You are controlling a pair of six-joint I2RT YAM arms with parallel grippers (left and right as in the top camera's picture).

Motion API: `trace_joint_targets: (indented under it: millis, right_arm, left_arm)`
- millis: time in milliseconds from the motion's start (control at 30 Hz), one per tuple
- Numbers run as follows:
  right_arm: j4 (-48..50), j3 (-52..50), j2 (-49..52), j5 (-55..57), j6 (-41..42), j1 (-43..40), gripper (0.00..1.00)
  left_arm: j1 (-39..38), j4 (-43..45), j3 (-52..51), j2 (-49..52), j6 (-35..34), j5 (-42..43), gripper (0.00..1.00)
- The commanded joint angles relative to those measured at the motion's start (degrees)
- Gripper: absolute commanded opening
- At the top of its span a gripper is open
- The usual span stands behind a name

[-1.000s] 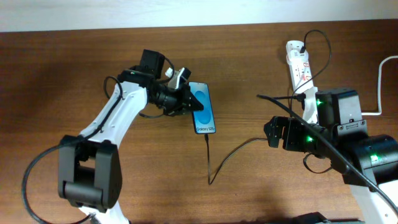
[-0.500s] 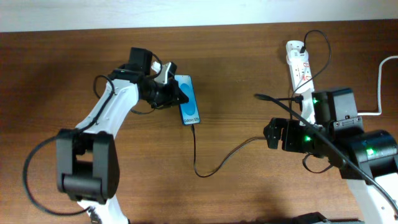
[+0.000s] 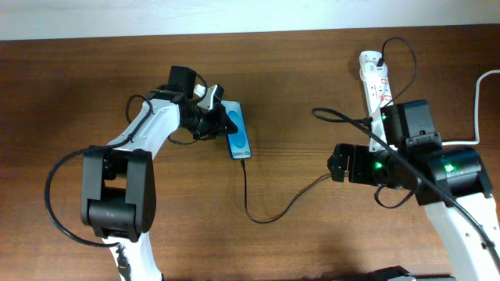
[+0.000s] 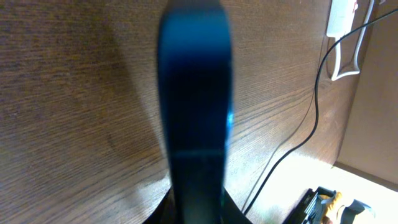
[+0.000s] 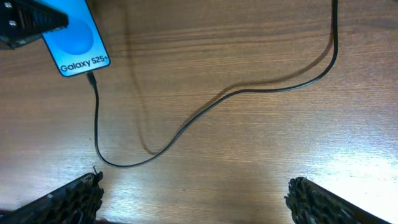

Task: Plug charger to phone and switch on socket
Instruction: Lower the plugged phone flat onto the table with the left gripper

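Black charger (image 5: 96, 121) tip apparently in phone (image 5: 78, 43) port; right pincer (image 5: 193, 202) wide apart.

Left hand (image 3: 222, 119) clamped shut, right hand (image 3: 336, 165) spread wide, both arms bent

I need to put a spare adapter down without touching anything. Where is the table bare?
The table is bare left of the left arm, between the phone and the socket above the charger, and below the charger's loop. It is crowded around the socket, where the right gripper and white cord sit.
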Motion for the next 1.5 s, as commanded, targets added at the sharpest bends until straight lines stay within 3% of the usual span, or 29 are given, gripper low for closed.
trace_joint_targets:
  millis: [0,367,500,633,967,1300,1467]
  right_arm:
    - [0.0,1.0,0.5,0.7,-0.2,-0.4,0.98]
    - [0.0,1.0,0.5,2.0,-0.4,-0.4,0.99]
    - [0.0,1.0,0.5,2.1,-0.4,-0.4,0.98]
    - [0.0,1.0,0.5,2.1,-0.4,-0.4,0.98]
    - [0.0,1.0,0.5,2.1,-0.4,-0.4,0.98]
    - [0.0,1.0,0.5,2.1,-0.4,-0.4,0.98]
    - [0.0,1.0,0.5,2.1,-0.4,-0.4,0.98]
  left_arm:
    - [-0.1,0.7,1.1,3.1,-0.9,0.9,0.12]
    - [-0.1,1.0,1.1,7.2,-1.7,0.5,0.15]
    - [-0.1,1.0,1.1,7.2,-1.7,-2.2,0.26]
    - [-0.1,1.0,1.1,7.2,-1.7,-2.1,0.27]
    - [-0.1,1.0,1.1,7.2,-1.7,-2.2,0.43]
    - [-0.1,1.0,1.1,7.2,-1.7,-4.2,0.7]
    - [-0.1,1.0,1.1,7.2,-1.7,-5.6,0.77]
